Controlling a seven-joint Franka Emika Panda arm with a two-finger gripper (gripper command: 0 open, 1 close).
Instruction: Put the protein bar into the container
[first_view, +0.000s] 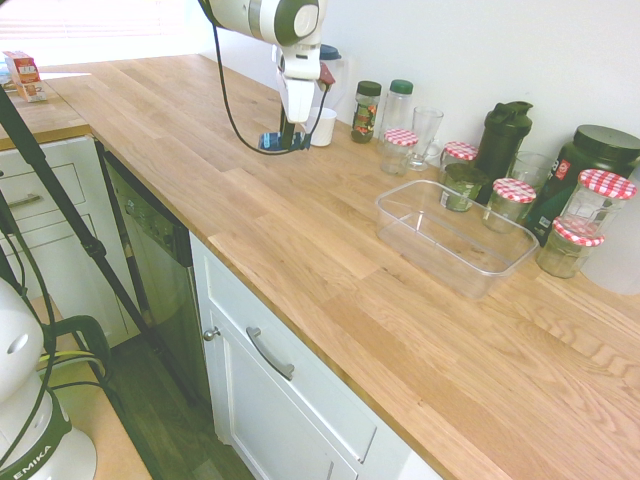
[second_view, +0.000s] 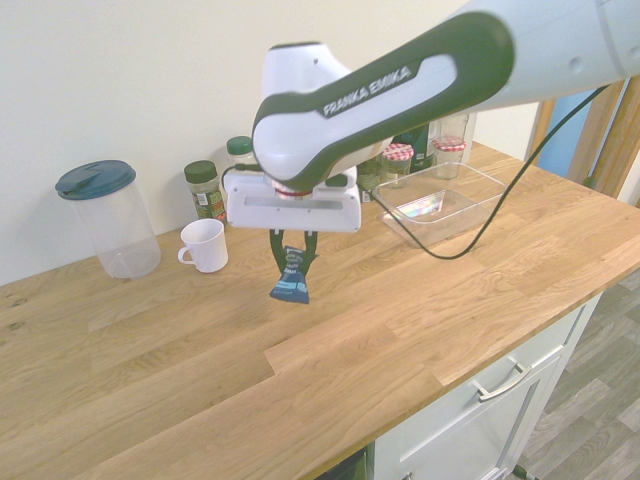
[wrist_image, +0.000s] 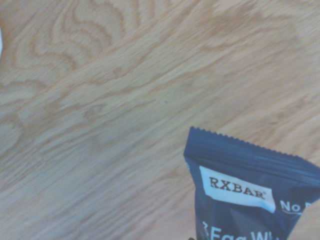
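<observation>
The gripper (second_view: 293, 262) has its fingers clamped on the protein bar (second_view: 291, 283), hanging clear of the counter (second_view: 200, 360) at centre frame; the container (second_view: 437, 203), upper right, sits empty; carrying and release remain.

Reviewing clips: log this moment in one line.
gripper: shut on protein bar | bar: hanging clear of counter | container: empty, apart | phase: carrying

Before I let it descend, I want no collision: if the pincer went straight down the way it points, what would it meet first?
The bare counter. The pincer points straight down, holding the bar hanging below it, so the bar's lower end would likely touch wood first. The container lies off to the side.
</observation>
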